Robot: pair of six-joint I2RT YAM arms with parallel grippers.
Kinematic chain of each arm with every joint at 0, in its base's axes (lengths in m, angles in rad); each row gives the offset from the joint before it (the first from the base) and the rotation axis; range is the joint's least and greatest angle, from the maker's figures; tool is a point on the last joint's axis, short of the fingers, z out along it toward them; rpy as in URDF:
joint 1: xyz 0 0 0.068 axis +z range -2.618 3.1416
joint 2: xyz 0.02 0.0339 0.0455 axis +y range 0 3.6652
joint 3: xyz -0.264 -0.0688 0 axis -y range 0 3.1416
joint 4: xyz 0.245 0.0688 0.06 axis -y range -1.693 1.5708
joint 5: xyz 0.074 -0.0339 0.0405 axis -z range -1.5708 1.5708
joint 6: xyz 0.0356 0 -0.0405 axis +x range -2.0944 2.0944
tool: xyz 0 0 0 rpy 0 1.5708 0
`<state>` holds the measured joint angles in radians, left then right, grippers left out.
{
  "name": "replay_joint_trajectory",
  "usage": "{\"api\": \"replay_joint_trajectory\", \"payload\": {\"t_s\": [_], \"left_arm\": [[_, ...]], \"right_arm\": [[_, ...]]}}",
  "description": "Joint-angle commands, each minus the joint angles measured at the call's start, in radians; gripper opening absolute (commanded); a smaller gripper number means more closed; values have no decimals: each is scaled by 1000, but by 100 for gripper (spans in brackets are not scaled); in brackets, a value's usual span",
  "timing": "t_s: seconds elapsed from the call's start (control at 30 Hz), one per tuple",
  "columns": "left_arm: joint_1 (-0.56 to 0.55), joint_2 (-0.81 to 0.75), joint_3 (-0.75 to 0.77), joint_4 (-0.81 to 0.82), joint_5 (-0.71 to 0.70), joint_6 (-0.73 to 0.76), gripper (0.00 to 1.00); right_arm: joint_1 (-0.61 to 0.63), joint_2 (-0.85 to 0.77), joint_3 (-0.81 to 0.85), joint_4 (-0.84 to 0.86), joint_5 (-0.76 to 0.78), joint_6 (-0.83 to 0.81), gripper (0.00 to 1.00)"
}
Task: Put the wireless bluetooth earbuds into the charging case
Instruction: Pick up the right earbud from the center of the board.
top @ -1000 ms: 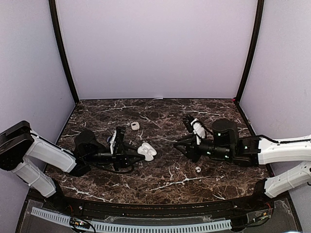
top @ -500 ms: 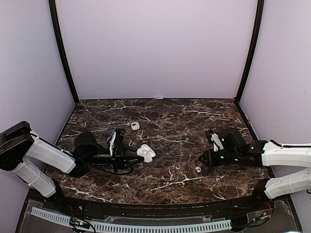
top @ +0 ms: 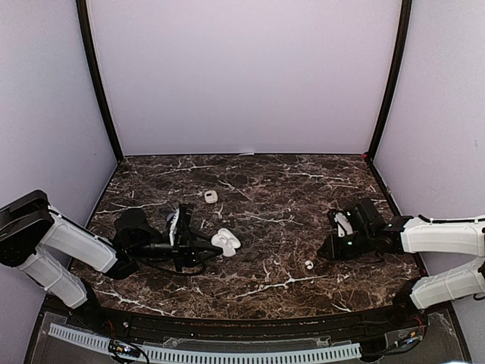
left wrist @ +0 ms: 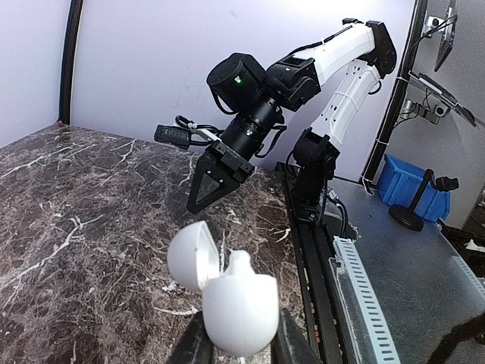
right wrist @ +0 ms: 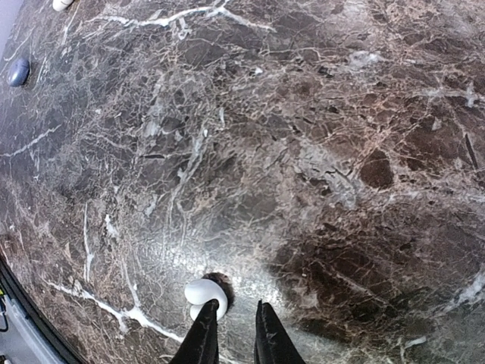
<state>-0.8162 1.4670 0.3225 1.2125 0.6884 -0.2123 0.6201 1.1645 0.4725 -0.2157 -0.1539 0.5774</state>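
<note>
Likely light and slippery, the tiny white plastic earbud (right wrist: 203, 293) suits a mid-body pinch by the narrowly parted, empty right fingers (right wrist: 203, 341).

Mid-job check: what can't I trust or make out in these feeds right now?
- Charging case sockets: the left wrist view shows only its outer shells, and it is too small in the top view.
- Earbud contact: in the right wrist view a finger of the right end effector overlaps it, so touch is unclear.
- Small pale object farther back: too small in the top view to identify.
</note>
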Motion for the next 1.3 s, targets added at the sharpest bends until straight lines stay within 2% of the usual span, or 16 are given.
{"api": "replay_joint_trajectory", "payload": {"t_s": [0.0, 0.4, 0.8, 1.27], "left_arm": [[6, -1, -5, 53, 20, 5, 15], [8, 24, 18, 59, 40, -12, 15], [8, 18, 16, 44, 37, -17, 15], [9, 3, 5, 39, 34, -24, 15]], "right_arm": [[-12, -1, 7, -8, -2, -10, 18], [-16, 52, 23, -5, -16, -32, 15], [-15, 113, 6, 64, -156, -56, 16], [-11, 169, 11, 90, -168, -53, 15]]}}
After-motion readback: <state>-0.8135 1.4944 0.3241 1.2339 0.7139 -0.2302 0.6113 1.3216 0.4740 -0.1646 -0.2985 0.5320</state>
